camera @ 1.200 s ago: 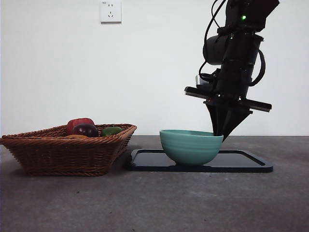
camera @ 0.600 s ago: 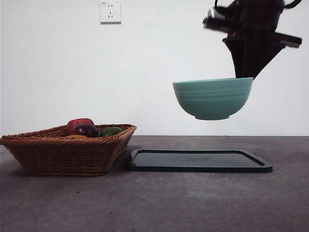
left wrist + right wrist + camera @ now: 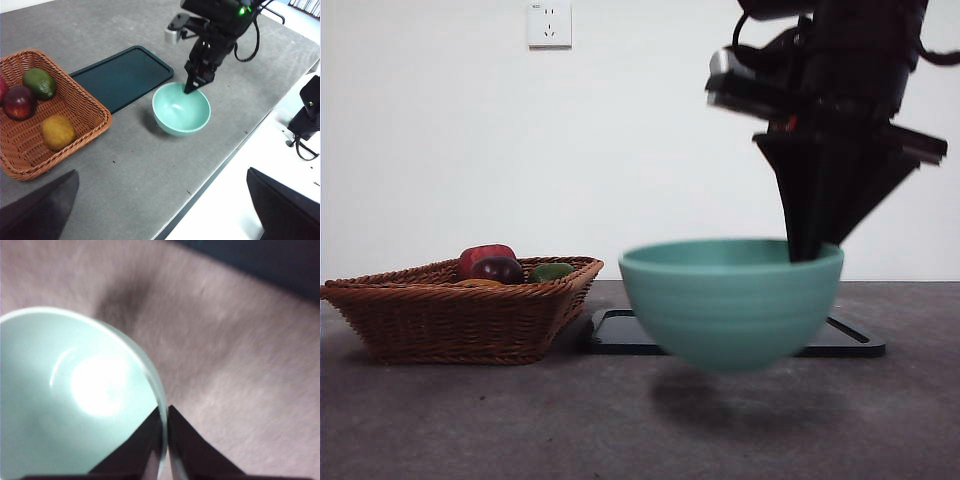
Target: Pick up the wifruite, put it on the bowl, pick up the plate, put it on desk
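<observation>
Right pincer [image 3: 807,250] pinches the bowl [image 3: 730,300] by its rim, just above the counter [image 3: 520,420]. We should lower gently, level, then release. Beyond: wifruite [image 3: 57,132] in basket [image 3: 90,107]. Left pincer spread, waiting.

The mottled grey desk [image 3: 125,165] carries a wicker basket [image 3: 75,107] and, beside it, a black tray [image 3: 122,75].

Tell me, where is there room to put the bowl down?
The right gripper holds the bowl by its rim, above bare desk in front of the black tray. That patch and the tray are both free. The wicker basket is crowded with the wifruite and other fruits.
</observation>
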